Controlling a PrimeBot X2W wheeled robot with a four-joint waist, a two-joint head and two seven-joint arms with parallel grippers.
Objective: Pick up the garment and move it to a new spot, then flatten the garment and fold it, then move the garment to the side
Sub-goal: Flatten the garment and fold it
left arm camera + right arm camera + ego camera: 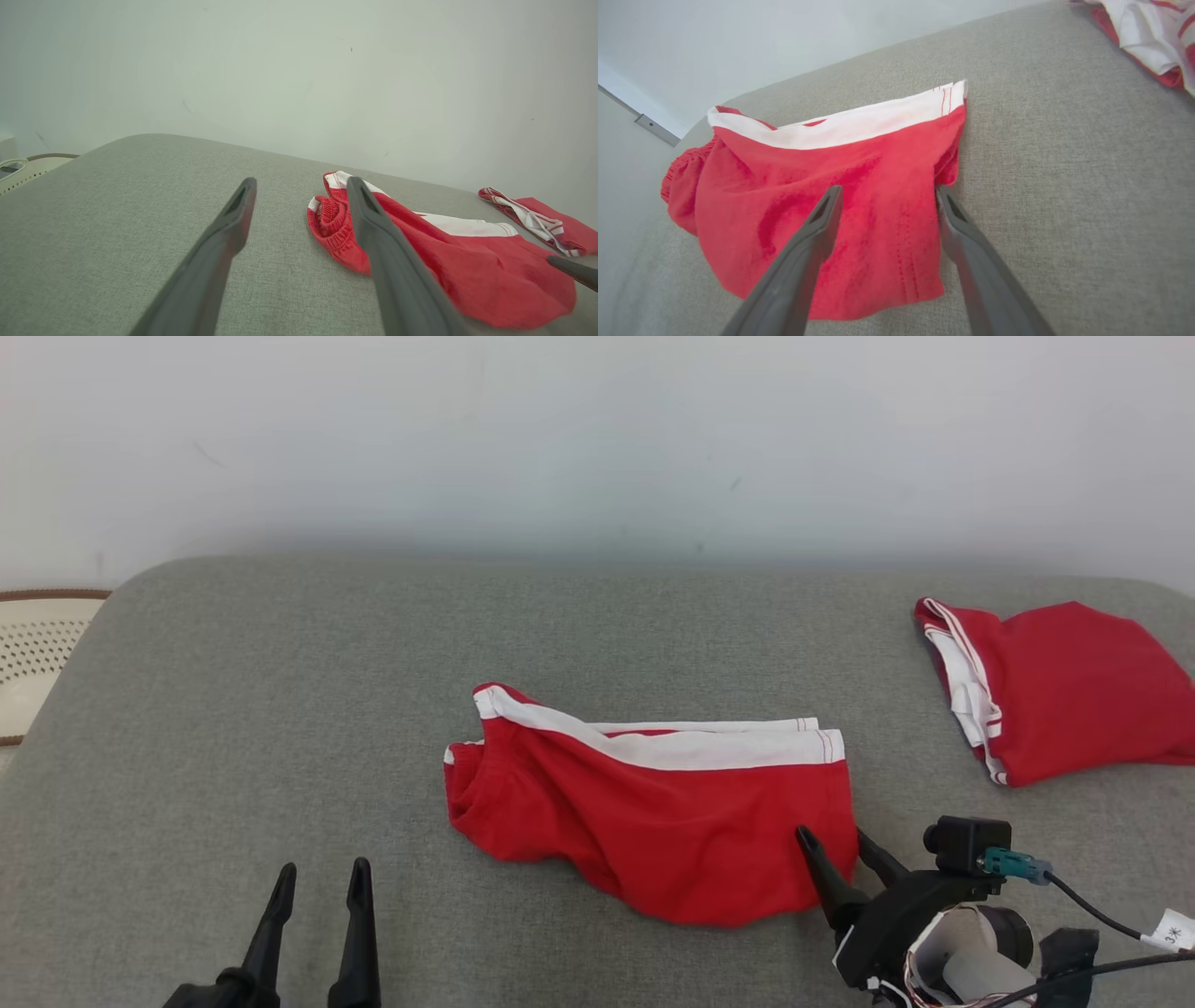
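The garment is a pair of red shorts with a white band, lying folded in the middle of the grey cushion; it also shows in the left wrist view and the right wrist view. My right gripper stands open over the garment's right lower corner, one finger above the red cloth and the other at its right edge, as the right wrist view shows. My left gripper is open and holds nothing, left of the garment above bare cushion.
A second red and white garment lies folded at the cushion's far right. A pale wall rises behind the cushion. A cream perforated object with a brown rim sits off the cushion's left edge.
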